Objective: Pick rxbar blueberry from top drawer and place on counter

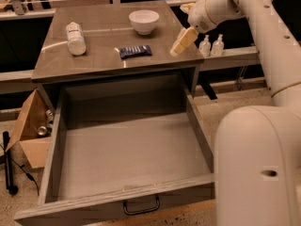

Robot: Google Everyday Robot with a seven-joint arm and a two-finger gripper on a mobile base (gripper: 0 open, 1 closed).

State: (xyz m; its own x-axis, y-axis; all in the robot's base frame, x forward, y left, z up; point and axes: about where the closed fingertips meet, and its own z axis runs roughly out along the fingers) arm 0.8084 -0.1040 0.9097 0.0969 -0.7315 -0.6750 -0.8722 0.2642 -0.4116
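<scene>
The rxbar blueberry (pixel 135 51), a flat dark blue wrapper, lies by itself on the counter (pixel 99 60), near its front edge. My gripper (pixel 181 44) hangs above the counter's right front corner, well to the right of the bar and apart from it. It is open and holds nothing. The top drawer (pixel 117 205) is pulled fully out below the counter, and its grey inside shows nothing in it. Its dark handle (pixel 141 206) is at the bottom of the view.
A white bottle (pixel 75 38) lies on the counter's left side and a white bowl (pixel 144 21) stands at its back. Two small bottles (pixel 210 46) stand on a ledge to the right. A cardboard box (pixel 28 131) sits left of the drawer. My arm's body (pixel 258 168) fills the lower right.
</scene>
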